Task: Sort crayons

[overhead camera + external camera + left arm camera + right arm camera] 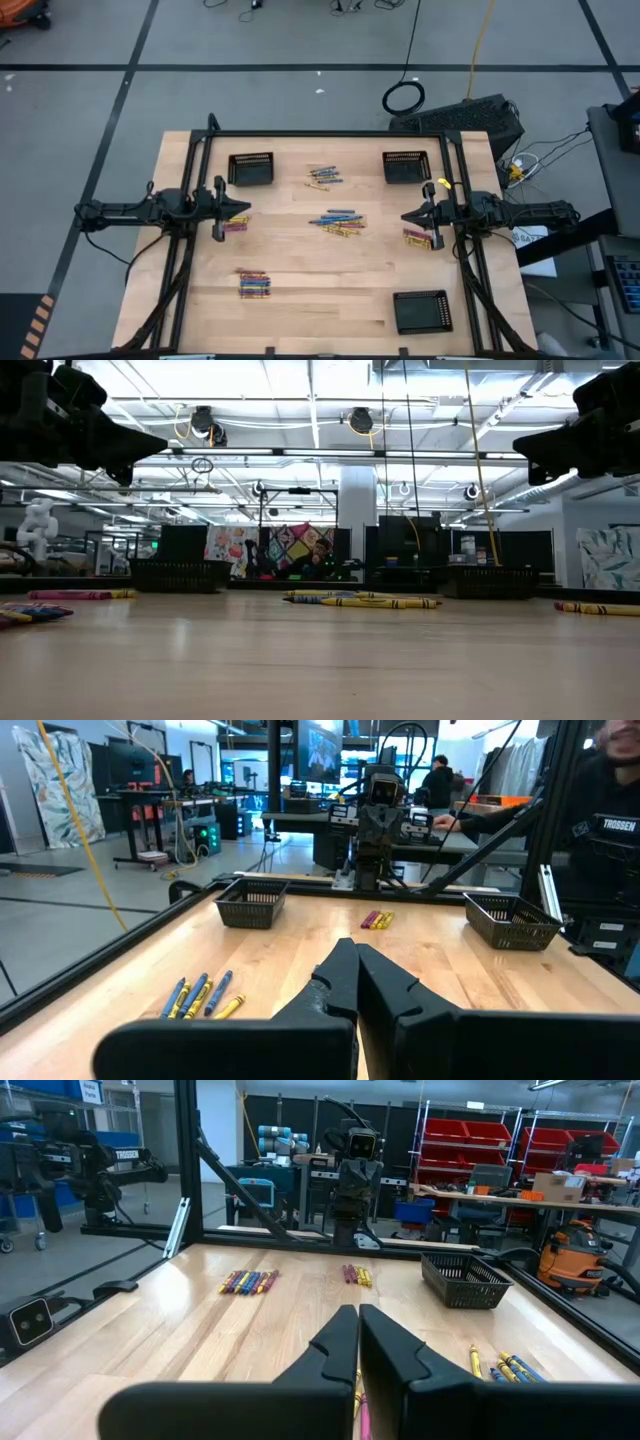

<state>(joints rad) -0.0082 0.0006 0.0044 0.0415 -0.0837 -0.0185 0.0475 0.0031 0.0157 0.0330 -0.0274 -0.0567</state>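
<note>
I see both grippers clenched empty above the table: left gripper (243, 212) at left, right gripper (406, 217) at right, crayons (338, 222) scattered between.

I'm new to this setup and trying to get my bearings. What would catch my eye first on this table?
Small clusters of crayons lie scattered over the wooden table, the biggest spread near its middle. Three black mesh baskets stand apart: two toward the far edge, one at the near right corner. The left gripper and right gripper face each other from opposite sides, fingers shut, holding nothing.
</note>
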